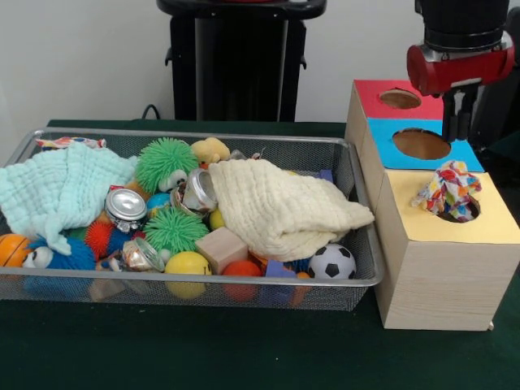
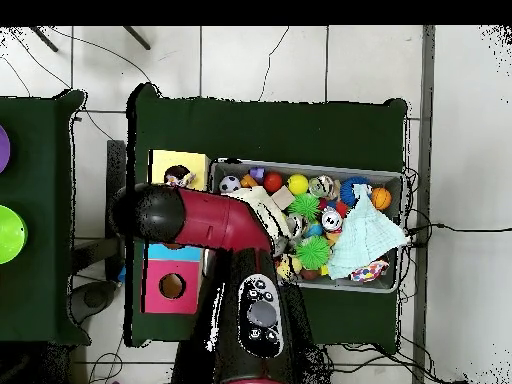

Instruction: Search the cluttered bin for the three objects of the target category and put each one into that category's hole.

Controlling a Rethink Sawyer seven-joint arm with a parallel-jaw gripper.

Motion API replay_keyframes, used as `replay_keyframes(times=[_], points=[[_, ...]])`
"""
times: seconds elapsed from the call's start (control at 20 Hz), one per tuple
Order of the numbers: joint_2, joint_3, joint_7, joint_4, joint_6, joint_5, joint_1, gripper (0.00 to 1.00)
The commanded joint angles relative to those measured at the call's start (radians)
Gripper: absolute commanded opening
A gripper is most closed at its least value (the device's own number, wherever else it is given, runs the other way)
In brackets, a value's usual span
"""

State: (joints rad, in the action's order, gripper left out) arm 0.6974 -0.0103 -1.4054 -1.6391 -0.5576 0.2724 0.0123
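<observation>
Multicoloured knotted cloth (image 1: 449, 190) slumped in yellow hole (image 1: 460, 208), tail pointing left; claw (image 1: 457, 122) closed and empty.

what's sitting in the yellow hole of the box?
A knotted multicoloured cloth piece sits in the yellow hole, most of it poking above the rim. Its lower end and the box interior are hidden. The gripper hangs above.

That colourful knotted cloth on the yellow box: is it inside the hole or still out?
Partly in. The knotted cloth sits in the yellow hole, most of it above the rim.
</observation>
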Motion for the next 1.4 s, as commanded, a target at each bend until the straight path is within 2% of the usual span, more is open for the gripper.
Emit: replay_keyframes(times=[0.05, 0.25, 0.35, 0.45, 0.6, 0.8, 1.1, 1.4], points=[[-0.011, -0.068, -0.188, -0.08, 0.174, 0.003, -0.055, 0.0], [-0.024, -0.073, -0.184, -0.08, 0.178, 0.006, -0.061, 0.0], [-0.054, -0.009, -0.185, -0.034, 0.051, -0.017, -0.023, 0.0], [-0.068, 0.012, -0.182, -0.017, 0.007, -0.03, -0.012, 0.0], [-0.081, 0.025, -0.182, -0.012, -0.037, -0.034, -0.006, 0.0], [-0.107, 0.032, -0.187, 0.001, -0.046, -0.032, 0.001, 0.0], [-0.135, 0.002, -0.181, -0.015, 0.047, -0.015, -0.014, 0.0], [-0.134, -0.084, -0.163, -0.04, 0.198, 0.005, -0.064, 0.0]])
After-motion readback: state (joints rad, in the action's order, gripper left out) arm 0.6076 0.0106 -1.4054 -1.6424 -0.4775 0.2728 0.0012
